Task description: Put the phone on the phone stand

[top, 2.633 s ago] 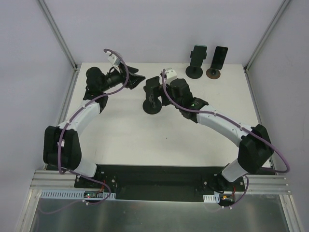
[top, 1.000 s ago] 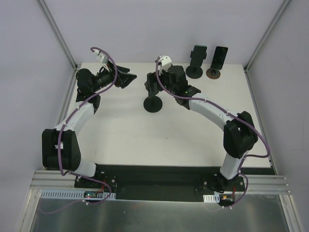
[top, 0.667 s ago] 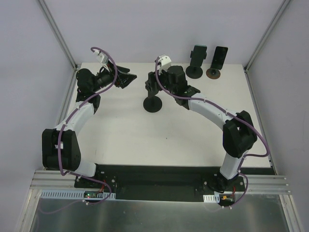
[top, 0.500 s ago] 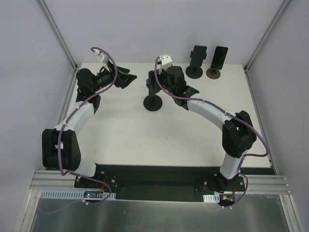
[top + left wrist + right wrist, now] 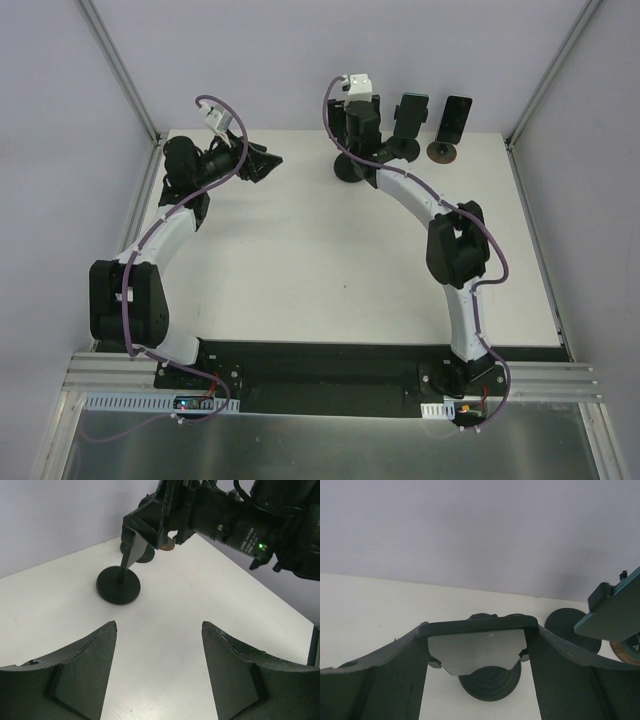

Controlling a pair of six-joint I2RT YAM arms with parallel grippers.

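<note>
The table [image 5: 330, 270] is smooth, matt white. The phone stand [image 5: 480, 655] looks like matt black plastic, its base ribbed in rings, its plate smooth dull grey. The frame rail [image 5: 100, 372] at the near edge is bare silvery metal.

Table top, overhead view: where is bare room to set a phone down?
Bare: the table between left arm and right arm, and the strip right of the right arm. Crowded: the far edge, where the phone stand in the right hand and two loaded stands cluster.
</note>
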